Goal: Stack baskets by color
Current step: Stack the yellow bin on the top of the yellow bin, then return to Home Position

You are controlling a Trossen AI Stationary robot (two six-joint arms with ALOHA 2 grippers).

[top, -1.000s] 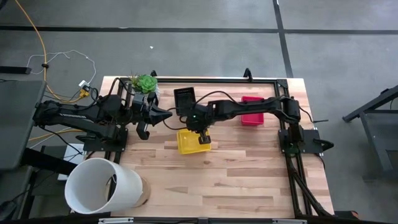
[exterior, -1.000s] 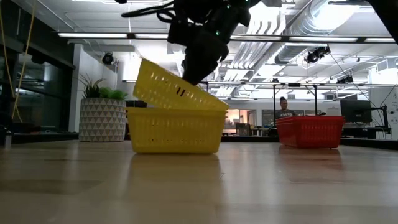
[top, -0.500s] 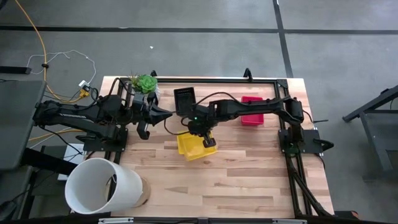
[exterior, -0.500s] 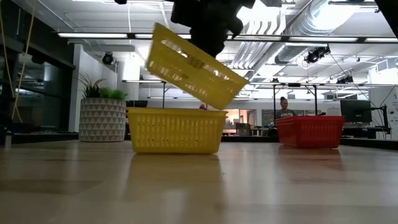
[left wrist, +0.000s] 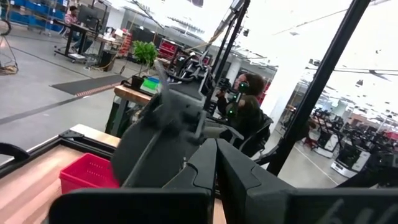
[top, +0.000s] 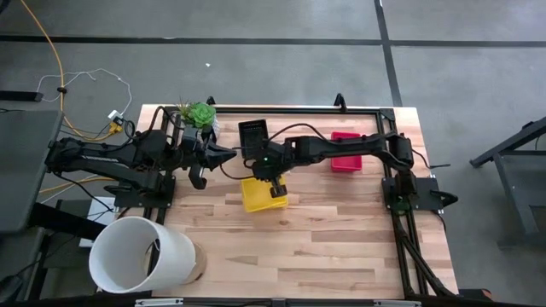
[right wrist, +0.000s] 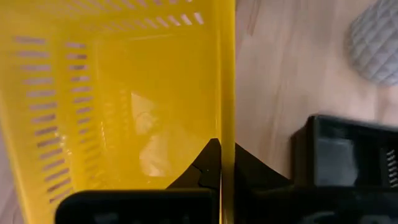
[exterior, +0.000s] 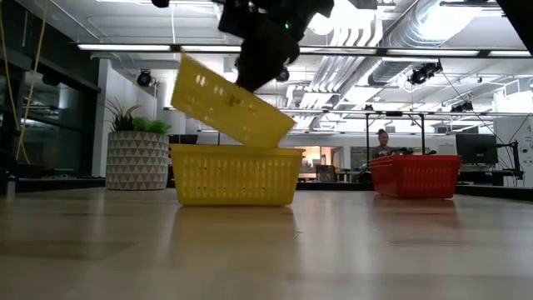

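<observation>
Yellow baskets first: one yellow basket (exterior: 236, 173) sits flat on the table near centre, mesh-perforated walls, shallow, rectangular, its long axis running across the low view. Working left to right across the high view: left gripper (top: 223, 157) parked at roughly 9 o'clock from the baskets, near the green plant (top: 200, 113), fingers pressed together on nothing, idle. At centre, the right gripper (top: 275, 182) is clenched on the rim of a second yellow basket (exterior: 230, 104); the wrist view shows both fingers pinching one thin wall (right wrist: 227, 81) edge-on. Held basket hangs tilted above the resting one, high corner toward the plant side, low corner at about 5 o'clock and just over or touching the lower basket's rim; cannot tell which. Judgement: the coming move turns on levelling that tilt and squaring the long axes, since the held basket lies directly below the gripper and almost over its mate; the right arm is plainly the nearer. Black basket (top: 253, 135) lies at 12 o'clock from the yellow pair, just beside the arm. Farther right, at about 2 o'clock, the pink-red basket (top: 346, 162) rests flat, apart from the others, partly under the right arm. White cylinder (top: 141, 254) stands at 7 o'clock, well clear.
</observation>
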